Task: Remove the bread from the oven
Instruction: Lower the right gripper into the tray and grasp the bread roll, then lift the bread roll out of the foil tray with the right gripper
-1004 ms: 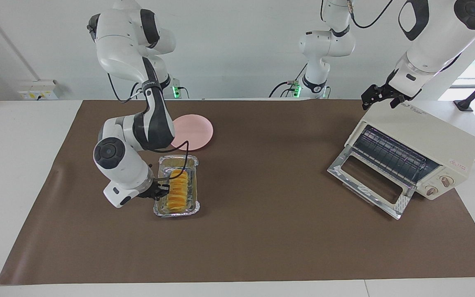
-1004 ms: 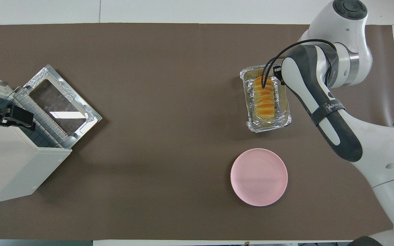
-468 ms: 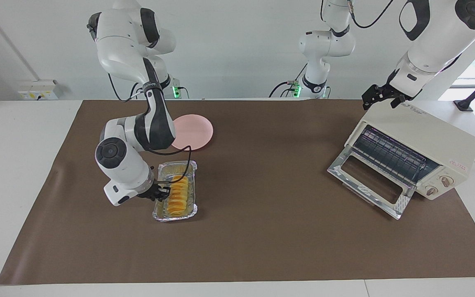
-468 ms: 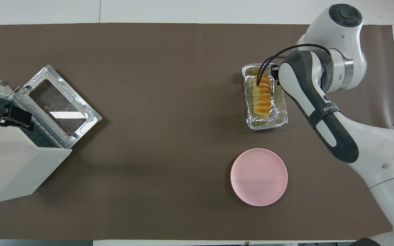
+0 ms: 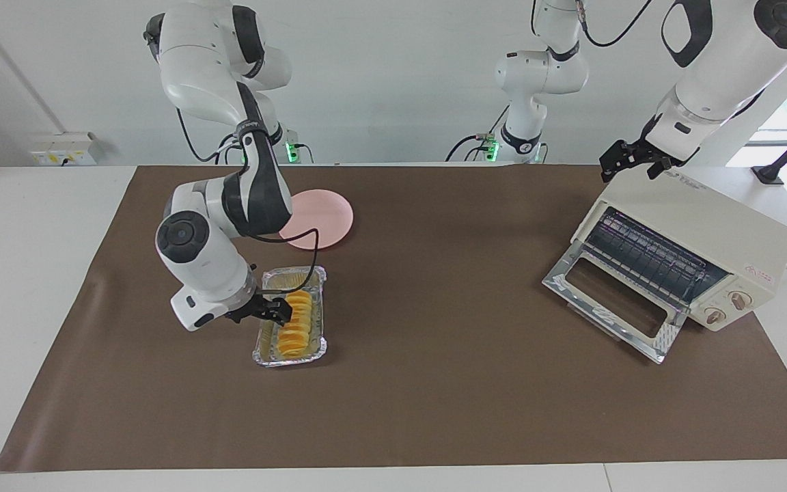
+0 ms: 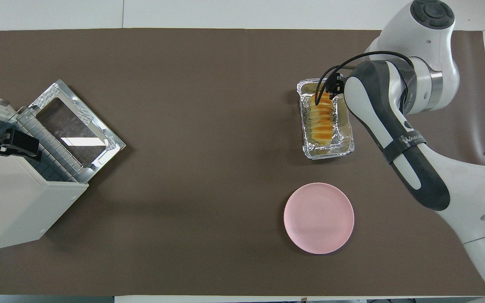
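Golden bread [image 5: 294, 323] lies lengthwise toward the robots (foil tray [image 5: 265, 355]); right tool [image 5: 283, 311] opens above it.

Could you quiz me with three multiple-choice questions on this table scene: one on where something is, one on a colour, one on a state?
1. Where is the bread?
A. in the foil tray
B. on the plate
C. in the oven

2. What colour is the plate?
A. blue
B. pink
C. green

3. How is the door of the oven?
A. shut
B. taken off
C. dropped open

Key: 1 A, the loaf lies inside the tray's crinkled walls, with the right gripper at it. 2 B, it is plainly pink. 3 C, the door lies flat in front of the bare rack; the left gripper waits over the oven's top.
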### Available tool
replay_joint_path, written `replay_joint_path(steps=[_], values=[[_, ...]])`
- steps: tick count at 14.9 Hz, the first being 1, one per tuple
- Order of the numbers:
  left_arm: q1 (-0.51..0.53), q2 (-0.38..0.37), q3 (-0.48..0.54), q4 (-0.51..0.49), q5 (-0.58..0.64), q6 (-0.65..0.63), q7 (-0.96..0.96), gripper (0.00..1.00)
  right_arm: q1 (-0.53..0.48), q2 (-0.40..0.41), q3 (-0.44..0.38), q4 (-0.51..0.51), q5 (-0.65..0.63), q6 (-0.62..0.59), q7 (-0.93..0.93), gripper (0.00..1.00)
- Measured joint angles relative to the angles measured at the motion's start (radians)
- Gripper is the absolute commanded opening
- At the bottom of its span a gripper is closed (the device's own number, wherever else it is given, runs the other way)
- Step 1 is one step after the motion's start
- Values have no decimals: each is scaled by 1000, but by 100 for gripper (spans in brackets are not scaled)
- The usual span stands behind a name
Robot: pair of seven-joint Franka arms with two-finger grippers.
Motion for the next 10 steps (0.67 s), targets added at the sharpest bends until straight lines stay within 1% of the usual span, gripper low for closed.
replay_joint_path(steps=[4,7,10], values=[[0,0,0,0,0,0,0,100,72,-5,-1,-24,-2,17,36,100],[0,0,0,0,0,0,0,100,81,-4,-4,-115,-14,118,36,100],[0,0,0,0,0,0,0,100,80,-4,-7,-161,-29,156,35,100]])
